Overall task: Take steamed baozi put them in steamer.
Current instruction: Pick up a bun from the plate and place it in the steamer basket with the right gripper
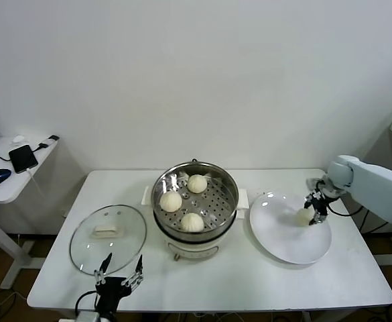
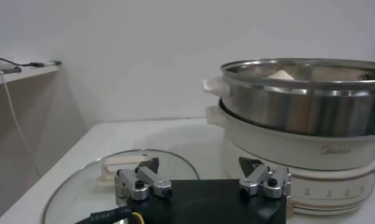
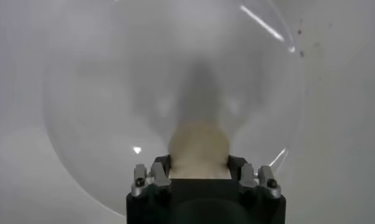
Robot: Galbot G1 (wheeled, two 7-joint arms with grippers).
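Observation:
The steamer, a shiny steel pot on a cream base, stands mid-table with three baozi on its perforated tray. It fills the right of the left wrist view. A fourth baozi is between the fingers of my right gripper, just above the white plate. In the right wrist view the baozi sits between the jaws over the plate. My left gripper is open and empty at the table's front edge.
A round glass lid with a white handle lies left of the steamer, also in the left wrist view. A side table at far left holds a phone and a mouse.

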